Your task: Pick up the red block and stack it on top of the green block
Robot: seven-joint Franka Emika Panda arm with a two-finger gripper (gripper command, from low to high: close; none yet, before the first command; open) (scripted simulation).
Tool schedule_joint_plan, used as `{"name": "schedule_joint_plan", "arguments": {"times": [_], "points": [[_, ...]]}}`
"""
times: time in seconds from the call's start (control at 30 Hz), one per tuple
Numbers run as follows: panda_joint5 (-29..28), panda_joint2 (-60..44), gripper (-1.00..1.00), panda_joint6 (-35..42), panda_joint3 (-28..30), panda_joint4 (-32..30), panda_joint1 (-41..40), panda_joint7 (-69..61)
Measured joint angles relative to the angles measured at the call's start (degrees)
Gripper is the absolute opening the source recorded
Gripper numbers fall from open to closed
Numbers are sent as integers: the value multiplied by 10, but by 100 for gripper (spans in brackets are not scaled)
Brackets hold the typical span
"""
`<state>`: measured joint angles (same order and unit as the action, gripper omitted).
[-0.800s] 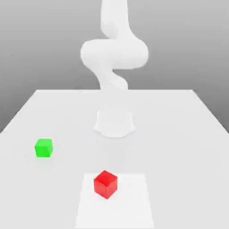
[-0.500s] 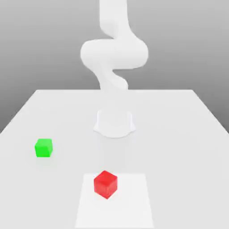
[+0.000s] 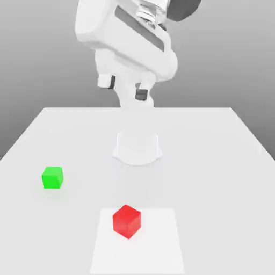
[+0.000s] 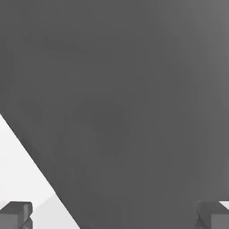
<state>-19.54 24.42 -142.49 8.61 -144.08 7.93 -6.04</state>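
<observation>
The red block (image 3: 127, 221) sits on a pale square patch (image 3: 161, 247) near the front of the white table. The green block (image 3: 52, 178) rests on the table toward the exterior view's left, well apart from the red one. My gripper (image 3: 124, 88) hangs high above the table's middle, far above both blocks, open and holding nothing. Its two dark fingertips (image 3: 141, 94) point downward. In the hand view the fingertips (image 4: 16, 214) stand wide apart with only grey background and a corner of the table between them.
The white table (image 3: 215, 161) spreads wide around both blocks. The arm's round base (image 3: 137, 147) stands at the table's middle, behind the red block.
The hand and gripper have come into the exterior view at the top, where before only the pale arm showed. Both blocks have stayed in place.
</observation>
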Motion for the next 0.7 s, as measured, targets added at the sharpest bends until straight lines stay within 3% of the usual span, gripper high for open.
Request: {"name": "schedule_joint_plan", "arguments": {"times": [0.37,0.7], "points": [[-17,-84,0,-51,68,-52,38,-261],[21,-157,0,-107,128,-103,77,-536]]}}
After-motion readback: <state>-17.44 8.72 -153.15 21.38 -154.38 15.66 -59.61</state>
